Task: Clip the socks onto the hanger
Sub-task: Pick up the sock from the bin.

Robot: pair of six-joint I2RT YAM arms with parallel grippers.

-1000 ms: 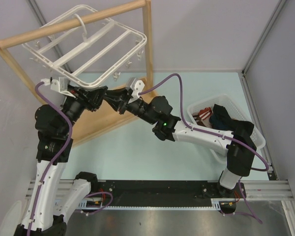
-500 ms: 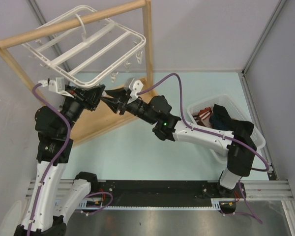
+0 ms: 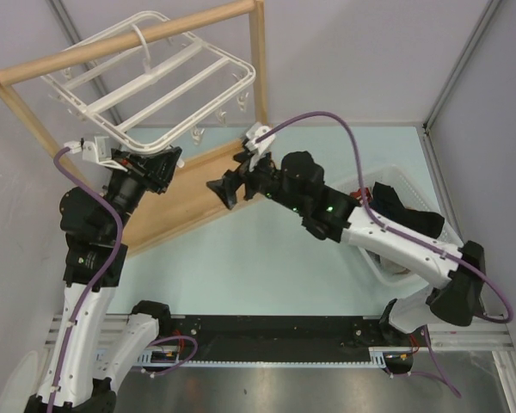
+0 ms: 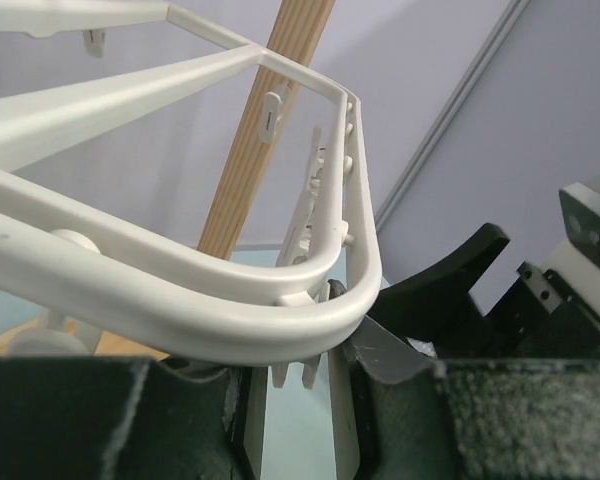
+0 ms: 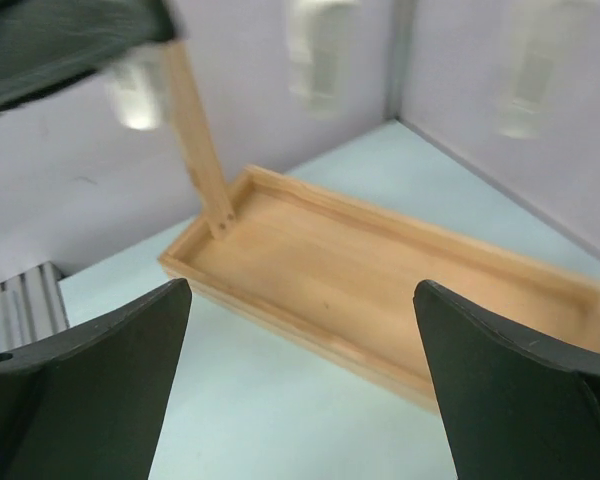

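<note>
The white hanger (image 3: 155, 77) hangs from the wooden stand's top bar, and its rounded corner (image 4: 310, 330) crosses the left wrist view just above my fingers. My left gripper (image 3: 172, 162) (image 4: 295, 350) sits right under that corner, nearly shut, its tips hidden behind the rim. A small clip (image 4: 292, 372) dangles between its fingers. My right gripper (image 3: 222, 191) (image 5: 300, 330) stands wide open with nothing in it, a little to the right of the left one. Dark socks (image 3: 387, 202) lie in the basket.
The wooden stand's base tray (image 3: 198, 194) (image 5: 380, 270) lies below both grippers, and its upright post (image 3: 258, 77) rises behind them. Several clips (image 3: 219, 116) dangle from the hanger's near edge. A white basket (image 3: 396, 172) stands at the right, partly behind the right arm.
The two grippers were tip to tip under the hanger's corner. The right gripper has opened wide and drawn back to the right; the left has closed and stays under the corner.
</note>
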